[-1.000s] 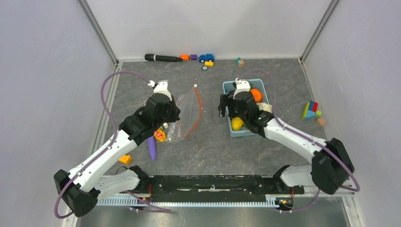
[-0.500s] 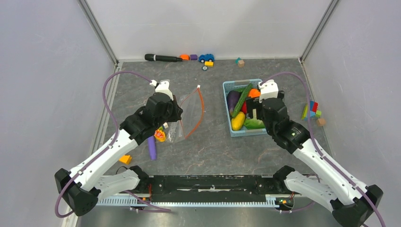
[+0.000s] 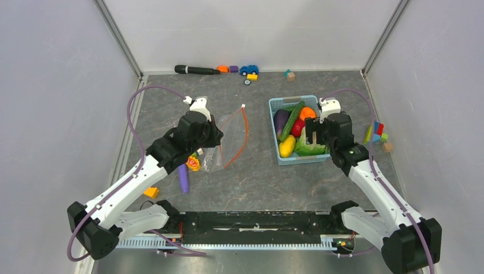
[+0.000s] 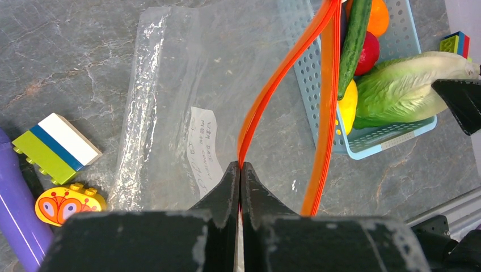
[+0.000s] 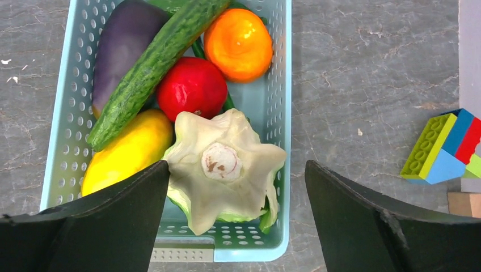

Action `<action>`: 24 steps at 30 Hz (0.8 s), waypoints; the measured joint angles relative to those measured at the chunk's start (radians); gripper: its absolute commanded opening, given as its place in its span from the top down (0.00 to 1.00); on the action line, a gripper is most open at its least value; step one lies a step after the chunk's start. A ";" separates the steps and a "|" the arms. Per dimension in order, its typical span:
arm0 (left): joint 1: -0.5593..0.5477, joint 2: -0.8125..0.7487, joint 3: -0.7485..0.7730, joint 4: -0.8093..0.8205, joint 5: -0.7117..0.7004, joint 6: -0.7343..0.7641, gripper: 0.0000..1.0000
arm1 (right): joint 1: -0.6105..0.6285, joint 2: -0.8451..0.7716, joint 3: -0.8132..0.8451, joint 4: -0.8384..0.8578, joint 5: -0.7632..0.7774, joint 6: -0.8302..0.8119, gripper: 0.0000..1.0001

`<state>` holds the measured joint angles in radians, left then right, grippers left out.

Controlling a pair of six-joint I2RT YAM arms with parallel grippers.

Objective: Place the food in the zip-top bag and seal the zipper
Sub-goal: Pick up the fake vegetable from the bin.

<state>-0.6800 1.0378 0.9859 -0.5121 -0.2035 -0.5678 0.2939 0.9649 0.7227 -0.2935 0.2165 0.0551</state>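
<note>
Food is grouped in a light blue basket [image 5: 281, 113] on the right half of the table [image 3: 257, 177]. The pale green cabbage [image 5: 221, 198] lies at the near end with its stem base facing up. A yellow piece [image 5: 127, 153] lies to its left and a red piece [image 5: 192, 88] just beyond it. An orange piece [image 5: 238, 42] sits in the far right corner. The purple eggplant [image 5: 122, 48] lies along the far left wall, and the cucumber [image 5: 153, 62] rests diagonally across it.

The zip-top bag [image 4: 170, 102] lies left of the basket, well apart from the food, and holds none of it. Its white label [image 4: 204, 150] faces up. The zipper [image 4: 326, 113] is unsealed: its two orange-red strips bow apart, with the mouth facing the basket.

The left claw [image 4: 240, 170] is clamped on one strip of the zipper, jaws pressed together with the strip between them. The right claw [image 5: 236, 167] stands above the cabbage with its jaws wide apart, one on each side of it. Contact with the cabbage cannot be determined.

A purple stick [image 3: 182, 178], a butterfly block [image 4: 68, 204] and a striped block [image 4: 54, 147] lie at the near left of the bag. Stacked coloured blocks [image 3: 375, 133] sit right of the basket. A toy car [image 3: 249, 69] and a black cylinder [image 3: 197, 69] rest at the far edge.
</note>
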 measured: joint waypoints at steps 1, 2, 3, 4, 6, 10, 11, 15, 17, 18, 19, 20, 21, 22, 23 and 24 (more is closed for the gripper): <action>0.000 0.000 0.000 0.000 0.001 0.000 0.98 | 0.000 0.001 -0.002 0.008 -0.010 0.000 0.12; 0.000 0.000 0.000 0.000 0.001 0.000 0.98 | -0.005 0.010 -0.005 0.018 -0.018 0.003 0.12; 0.000 0.000 0.000 0.000 0.001 0.000 0.98 | -0.007 0.010 -0.007 0.026 -0.023 0.002 0.12; 0.000 0.000 0.000 0.000 0.001 0.000 0.98 | -0.009 0.010 -0.012 0.035 -0.026 0.003 0.12; 0.000 0.000 0.000 0.000 0.002 0.000 0.98 | -0.012 0.010 -0.024 0.051 -0.036 0.003 0.13; 0.000 0.000 0.000 0.000 0.003 0.000 0.98 | -0.014 0.014 -0.042 0.076 -0.055 0.003 0.17; 0.000 0.000 0.000 0.000 0.004 0.000 0.98 | -0.014 0.017 -0.044 0.082 -0.059 0.003 0.18; 0.000 0.001 0.000 0.000 0.005 0.000 0.98 | -0.014 0.033 -0.050 0.114 -0.067 0.004 0.24; 0.000 0.003 0.000 0.000 0.005 0.000 0.98 | -0.014 0.039 -0.051 0.124 -0.073 0.004 0.36; 0.000 0.005 0.000 0.000 0.005 0.000 0.98 | -0.014 0.043 -0.051 0.128 -0.077 0.004 0.48; 0.000 0.005 0.000 0.000 0.005 0.000 0.98 | -0.014 0.046 -0.053 0.132 -0.079 0.001 0.58; 0.000 0.006 0.000 0.000 0.005 0.000 0.98 | -0.015 0.048 -0.055 0.134 -0.081 0.002 0.67; 0.000 0.007 0.000 0.001 0.005 0.000 0.98 | -0.015 0.049 -0.057 0.137 -0.081 0.001 0.73; 0.000 0.008 0.000 0.002 0.005 0.000 0.98 | -0.015 0.048 -0.060 0.141 -0.080 0.001 0.76; 0.000 0.008 0.000 0.002 0.005 0.000 0.98 | -0.015 0.046 -0.061 0.142 -0.079 -0.003 0.80; 0.000 0.009 0.000 0.003 0.005 0.000 0.98 | -0.016 0.041 -0.062 0.142 -0.079 -0.002 0.83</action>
<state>-0.6800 1.0466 0.9859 -0.5087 -0.1986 -0.5678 0.2783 1.0061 0.6605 -0.1513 0.1379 0.0528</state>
